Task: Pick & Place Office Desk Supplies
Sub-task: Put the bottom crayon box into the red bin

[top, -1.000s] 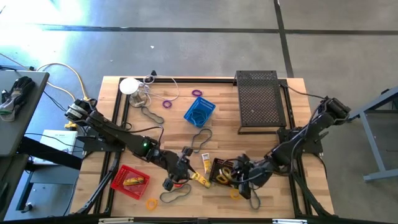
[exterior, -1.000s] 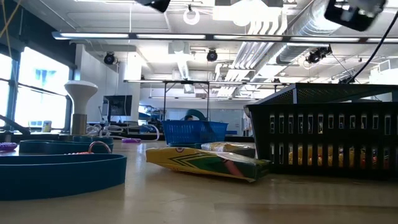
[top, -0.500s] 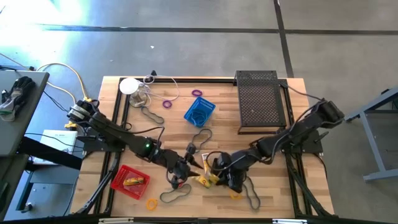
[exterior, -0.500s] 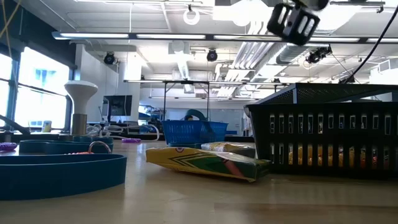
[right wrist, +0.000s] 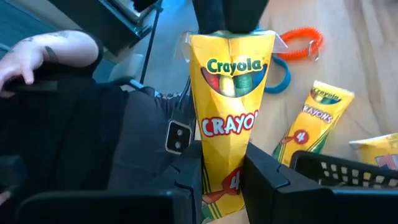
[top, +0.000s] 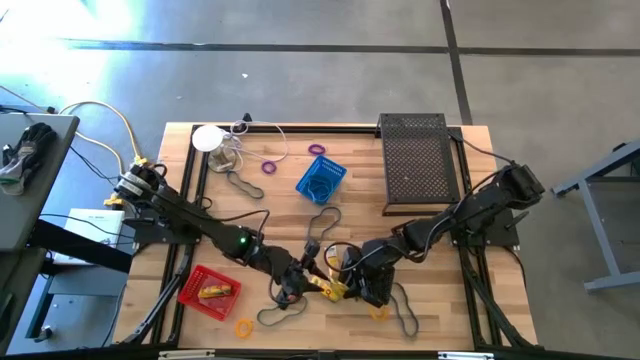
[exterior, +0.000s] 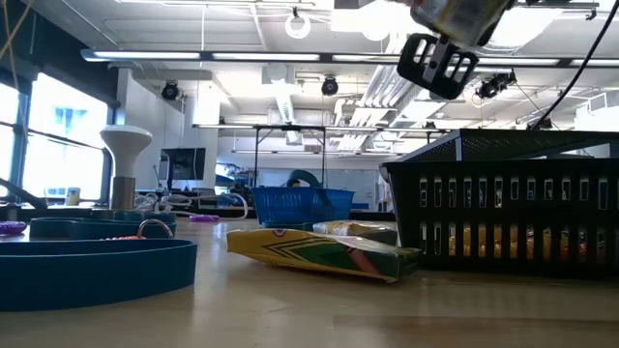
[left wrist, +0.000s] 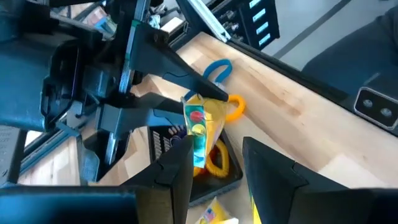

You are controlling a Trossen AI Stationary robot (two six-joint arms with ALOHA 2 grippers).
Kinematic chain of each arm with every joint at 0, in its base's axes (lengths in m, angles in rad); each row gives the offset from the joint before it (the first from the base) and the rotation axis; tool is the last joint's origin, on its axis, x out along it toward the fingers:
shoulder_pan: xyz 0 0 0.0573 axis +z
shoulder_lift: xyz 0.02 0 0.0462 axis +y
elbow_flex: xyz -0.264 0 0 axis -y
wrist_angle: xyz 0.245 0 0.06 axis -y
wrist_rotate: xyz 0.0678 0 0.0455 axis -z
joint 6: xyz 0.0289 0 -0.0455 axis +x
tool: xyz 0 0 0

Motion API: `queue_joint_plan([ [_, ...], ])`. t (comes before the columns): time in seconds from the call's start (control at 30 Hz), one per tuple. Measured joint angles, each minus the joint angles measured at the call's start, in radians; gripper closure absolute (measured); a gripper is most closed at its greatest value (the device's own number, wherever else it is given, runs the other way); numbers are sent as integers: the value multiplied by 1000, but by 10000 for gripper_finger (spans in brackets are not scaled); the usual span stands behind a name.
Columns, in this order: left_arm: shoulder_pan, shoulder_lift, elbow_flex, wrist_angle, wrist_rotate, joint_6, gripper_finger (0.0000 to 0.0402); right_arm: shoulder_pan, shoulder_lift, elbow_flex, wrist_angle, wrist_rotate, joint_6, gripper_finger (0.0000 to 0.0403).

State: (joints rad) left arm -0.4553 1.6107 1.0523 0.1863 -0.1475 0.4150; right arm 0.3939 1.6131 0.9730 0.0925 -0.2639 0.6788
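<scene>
Since a second ago the right gripper has shifted slightly, meeting the left gripper.

Left wrist view: left fingers spread, empty, just short of the crayon box.

Right wrist view: right fingers pinch the Crayola box upright, beside the basket.

crayon box: lower end hidden between right gripper's fingers | black basket beside that gripper: cut off by frame edge | left gripper: too small from above to tell finger gap | person's forearm: cropped
</scene>
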Motion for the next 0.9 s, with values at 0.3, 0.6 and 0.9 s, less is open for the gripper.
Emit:
queue_joint_plan([
  [0.3,-35,86,-1,145,-85,38,269,18,1,-1,-34,-12,1,334],
  [0.6,-38,89,-1,191,-140,-18,237,37,-3,2,-6,10,8,334],
  [0.9,-30,89,-1,199,-10,-2,236,29,-2,2,-2,-13,7,334],
])
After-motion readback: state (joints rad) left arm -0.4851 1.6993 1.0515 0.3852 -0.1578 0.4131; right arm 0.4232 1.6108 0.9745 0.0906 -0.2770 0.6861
